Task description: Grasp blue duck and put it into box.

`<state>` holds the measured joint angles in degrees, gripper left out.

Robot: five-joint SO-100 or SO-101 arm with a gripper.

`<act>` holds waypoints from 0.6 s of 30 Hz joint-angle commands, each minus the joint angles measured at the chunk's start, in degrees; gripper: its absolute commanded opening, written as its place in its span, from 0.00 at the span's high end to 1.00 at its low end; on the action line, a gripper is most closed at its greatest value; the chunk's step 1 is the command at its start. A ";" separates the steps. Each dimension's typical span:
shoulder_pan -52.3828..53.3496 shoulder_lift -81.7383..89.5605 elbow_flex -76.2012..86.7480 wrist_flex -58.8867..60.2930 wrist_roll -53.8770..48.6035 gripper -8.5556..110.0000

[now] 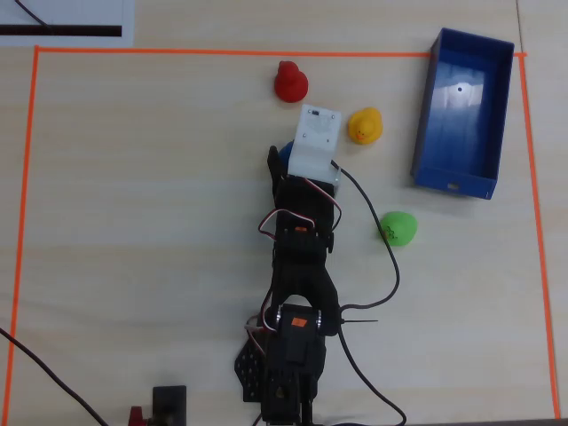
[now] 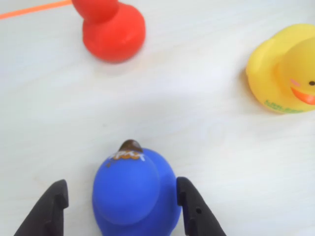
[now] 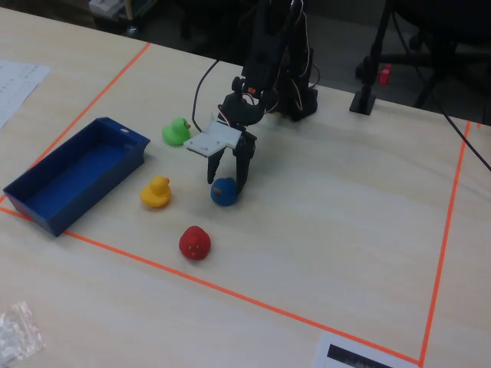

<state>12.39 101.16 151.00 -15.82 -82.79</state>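
Observation:
The blue duck (image 2: 134,194) sits on the table between my gripper's (image 2: 120,196) two black fingers. The right finger (image 2: 189,204) touches its side; the left finger (image 2: 51,206) stands a gap away, so the jaws are open. In the fixed view the gripper (image 3: 228,182) points straight down over the blue duck (image 3: 223,192). From overhead only a sliver of the blue duck (image 1: 284,150) shows beside the white wrist block. The dark-blue box (image 1: 463,114) stands empty at the right in the overhead view, and at the left in the fixed view (image 3: 73,173).
A red duck (image 1: 290,82), a yellow duck (image 1: 365,125) and a green duck (image 1: 398,228) stand around the arm. The red duck (image 2: 112,27) and the yellow duck (image 2: 285,69) lie ahead in the wrist view. Orange tape (image 1: 222,53) frames the workspace. A black cable (image 1: 390,266) trails beside the arm.

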 commanded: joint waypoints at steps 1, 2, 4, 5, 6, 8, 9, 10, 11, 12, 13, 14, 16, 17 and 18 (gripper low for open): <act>0.70 -0.70 -3.34 -1.41 0.44 0.69; 0.70 -1.14 -3.69 -1.41 0.79 0.69; 0.70 -1.76 -4.22 -1.32 1.49 0.76; 0.70 -2.02 -4.31 -0.97 1.58 0.89; 0.62 -2.11 -4.31 -0.88 2.11 0.93; 0.70 -2.29 -4.39 -0.35 2.55 0.93; 0.97 -2.11 -4.39 -0.18 2.90 0.93; 1.41 -1.58 -4.48 -0.18 3.43 0.93; 1.76 -0.79 -4.83 0.35 4.13 0.93; 2.37 0.18 -5.80 1.49 5.19 0.93; 3.25 1.41 -7.29 2.64 6.24 0.93; 4.39 2.72 -9.76 4.13 7.73 0.93; 8.00 3.96 -19.25 10.28 10.72 0.93; 9.93 4.04 -24.35 12.66 11.95 0.93; 11.78 3.60 -29.44 14.24 12.57 0.93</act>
<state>18.54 102.04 139.13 -8.26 -73.30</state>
